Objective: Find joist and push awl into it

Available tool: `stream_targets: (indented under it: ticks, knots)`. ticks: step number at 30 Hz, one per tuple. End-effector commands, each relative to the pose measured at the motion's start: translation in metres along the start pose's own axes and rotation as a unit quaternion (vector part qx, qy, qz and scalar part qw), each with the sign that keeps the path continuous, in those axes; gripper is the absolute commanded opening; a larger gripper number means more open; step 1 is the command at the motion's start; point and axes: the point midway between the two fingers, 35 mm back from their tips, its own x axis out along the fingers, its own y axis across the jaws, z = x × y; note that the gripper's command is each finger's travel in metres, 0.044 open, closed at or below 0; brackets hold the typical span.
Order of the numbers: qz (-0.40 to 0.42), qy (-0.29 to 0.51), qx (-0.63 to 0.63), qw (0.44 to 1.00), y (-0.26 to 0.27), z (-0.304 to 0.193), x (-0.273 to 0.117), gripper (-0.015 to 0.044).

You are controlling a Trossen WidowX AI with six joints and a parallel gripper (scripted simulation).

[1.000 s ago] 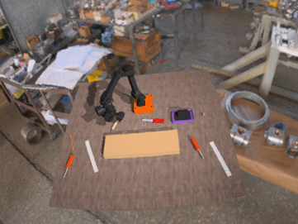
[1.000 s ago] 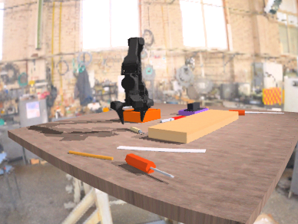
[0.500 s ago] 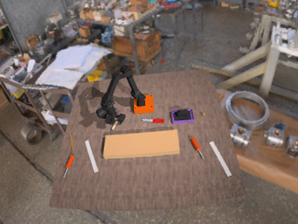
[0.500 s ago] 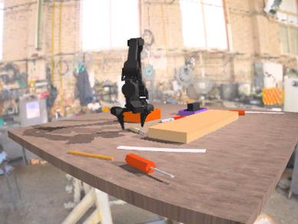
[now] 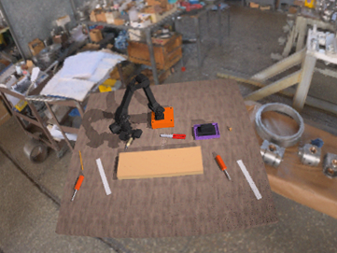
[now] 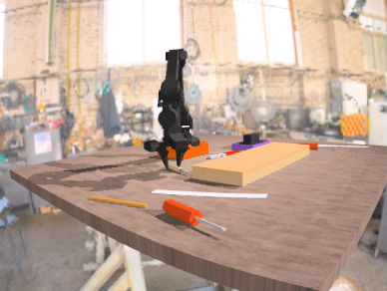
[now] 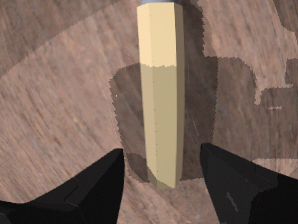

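Note:
The awl point(image 5: 130, 142) point(image 6: 176, 169) point(image 7: 161, 100) lies on the table just behind the panel's left end, with a pale wooden handle. My gripper point(image 5: 127, 140) point(image 6: 173, 167) point(image 7: 162, 155) is low over the table, its fingers partly open on either side of the handle's rear part, with a gap on each side. The light wood floor panel point(image 5: 159, 164) point(image 6: 249, 161) lies flat; no hole can be made out. The black stud finder point(image 5: 206, 128) point(image 6: 250, 139) sits in the purple tray point(image 5: 207, 137). The joist is hidden.
A red-handled tool point(image 5: 178, 136) lies behind the panel. Orange-handled screwdrivers point(image 5: 79, 183) point(image 5: 221, 162) and white strips point(image 5: 103, 177) point(image 5: 249, 179) lie at both sides. A yellow-orange stick point(image 5: 81, 161) is at the left, a small brass piece point(image 5: 229, 128) right of the tray.

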Motion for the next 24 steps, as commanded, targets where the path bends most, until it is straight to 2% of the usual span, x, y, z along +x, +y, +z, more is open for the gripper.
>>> stream_targets:
  ticks: [1,2,8,10,24]
  knots:
    - [-0.001,0.0,0.003,1.0,0.0,0.0,0.0,0.0099]
    - [-0.001,0.0,0.003,1.0,0.0,0.0,0.0,0.0072]
    - [-0.001,0.0,0.003,1.0,0.0,0.0,0.0,0.0032]
    - [-0.001,0.0,0.003,1.0,-0.001,0.001,-0.003,0.0]
    - [-0.001,0.0,0.003,1.0,-0.004,0.0,-0.086,0.0]
